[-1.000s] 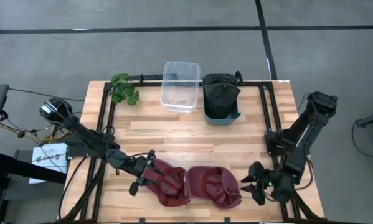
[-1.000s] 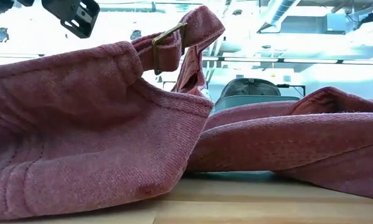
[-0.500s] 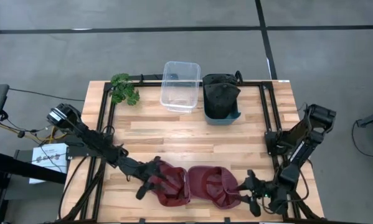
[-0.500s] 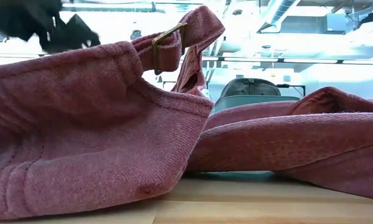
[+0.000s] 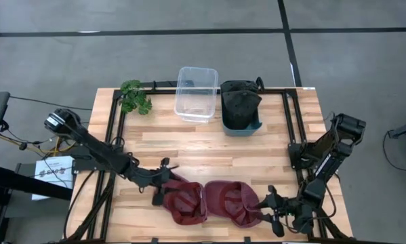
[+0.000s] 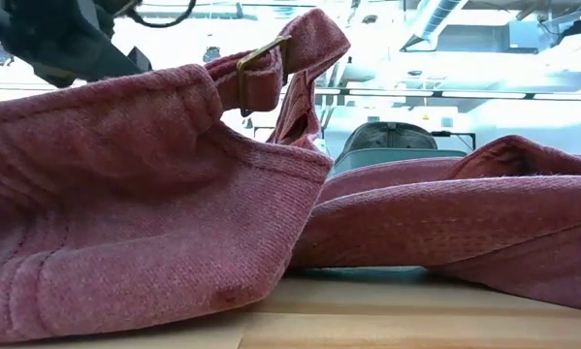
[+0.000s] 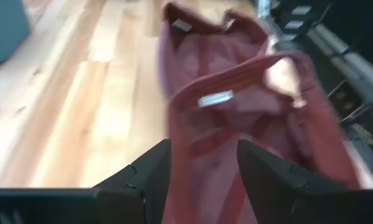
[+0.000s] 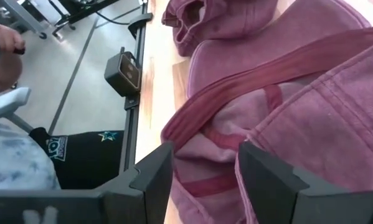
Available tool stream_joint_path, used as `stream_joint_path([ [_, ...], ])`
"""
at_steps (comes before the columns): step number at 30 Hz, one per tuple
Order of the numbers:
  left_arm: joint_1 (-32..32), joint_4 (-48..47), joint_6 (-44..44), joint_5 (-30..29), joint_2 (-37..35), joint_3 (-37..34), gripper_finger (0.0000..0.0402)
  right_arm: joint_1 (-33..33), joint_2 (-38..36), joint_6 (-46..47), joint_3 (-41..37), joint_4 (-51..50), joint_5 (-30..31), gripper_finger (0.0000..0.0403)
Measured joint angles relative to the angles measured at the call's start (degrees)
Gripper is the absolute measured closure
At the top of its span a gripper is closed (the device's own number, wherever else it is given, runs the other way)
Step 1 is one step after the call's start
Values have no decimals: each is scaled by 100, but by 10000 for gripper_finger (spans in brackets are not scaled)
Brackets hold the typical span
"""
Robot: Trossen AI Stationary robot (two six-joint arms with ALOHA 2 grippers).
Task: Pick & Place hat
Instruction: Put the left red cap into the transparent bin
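Note:
Two red hats lie side by side on the wood by the table's near edge, the left hat [image 5: 188, 202] [image 6: 125, 213] touching the right hat [image 5: 235, 202] [image 6: 445, 223]. My left gripper [image 5: 163, 186] [image 7: 202, 174] is open and low at the left hat's [image 7: 236, 118] left side, with the rim band running in between its fingers. My right gripper [image 5: 270, 209] [image 8: 202, 180] is open at the right hat's [image 8: 286, 81] right side, its fingers on either side of the rim band. My left gripper has the left hat's rim [image 7: 192, 124] between its open fingers, coming level from the table's left; I cannot tell whether it touches. My right gripper has the right hat's rim [image 8: 192, 124] between its open fingers, coming from the table's right; I cannot tell whether it touches.
At the far edge stand a clear plastic container [image 5: 196, 93], a teal bin holding a dark hat [image 5: 240, 108] and a green plant [image 5: 135, 96]. Black rails [image 5: 114, 135] run along both table sides. A person [image 8: 12, 155] shows beyond the near edge.
My left gripper has come down and moved right up to the left hat, then shifted a little toward the far edge. My right gripper has moved left and toward the near edge up to the right hat. Both hats have stayed where they were.

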Motion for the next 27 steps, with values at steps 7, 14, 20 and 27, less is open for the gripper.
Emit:
stream_joint_path([
  [7, 535, -499, 268, 570, -312, -3, 220, -2, 0, -2, 0, 109, 2, 232],
  [14, 1207, -554, 383, 1723, -45, -11, 220, -2, -2, -59, 0, 107, 2, 227],
  [20, 1522, -605, 389, 2041, 246, -11, 241, -2, -2, -192, 0, 164, 4, 229],
  [27, 1708, -619, 350, 2072, 518, -11, 264, -2, -2, -192, 0, 245, 4, 229],
])
